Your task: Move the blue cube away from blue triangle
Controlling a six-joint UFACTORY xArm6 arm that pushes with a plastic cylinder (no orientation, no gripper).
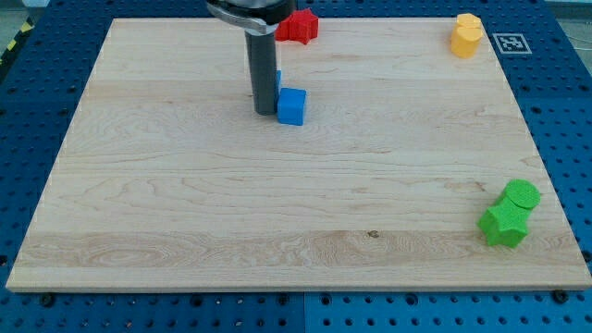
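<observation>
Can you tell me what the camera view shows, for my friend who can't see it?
My tip sits just to the view's left of the blue cube, with a sliver of another blue block peeking out behind the rod. A red block lies at the wooden board's top edge, yellow blocks top right, green blocks bottom right.

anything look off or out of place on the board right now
Nothing stands out. My tip sits just left of the blue cube, hiding most of another blue block behind the rod. The wooden board shows no damage.
</observation>
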